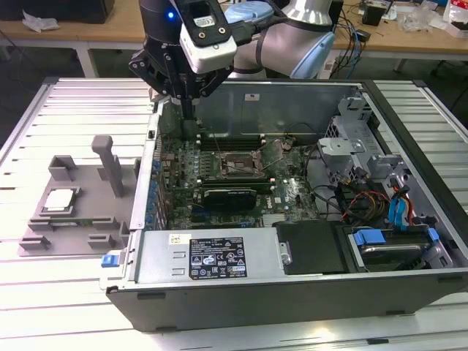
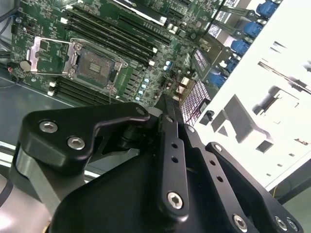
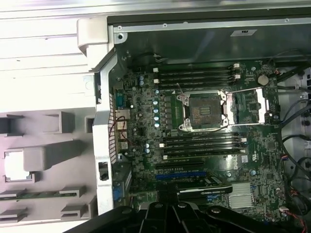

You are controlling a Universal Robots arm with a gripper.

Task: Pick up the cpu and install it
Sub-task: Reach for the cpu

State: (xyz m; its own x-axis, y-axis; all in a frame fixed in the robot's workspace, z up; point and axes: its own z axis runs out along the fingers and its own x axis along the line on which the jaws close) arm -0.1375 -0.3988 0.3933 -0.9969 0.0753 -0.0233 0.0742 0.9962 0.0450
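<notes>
Exterior view showed the gripper (image 1: 188,113) hanging above the open computer case (image 1: 292,292), over its rear corner on the exterior view's left. In the second wrist view its fingers (image 2: 171,141) met at the tips, narrow, with nothing held between them. The cpu (image 1: 60,199) lay flat in a recess of the grey fixture tray (image 1: 44,241), outside the case on the exterior view's left and well apart from the gripper. Inside the case, the motherboard socket (image 3: 204,111) sat bare, its metal cover plate (image 3: 257,104) swung open beside it. Case and tray both rested on the slatted bench (image 1: 73,311).
</notes>
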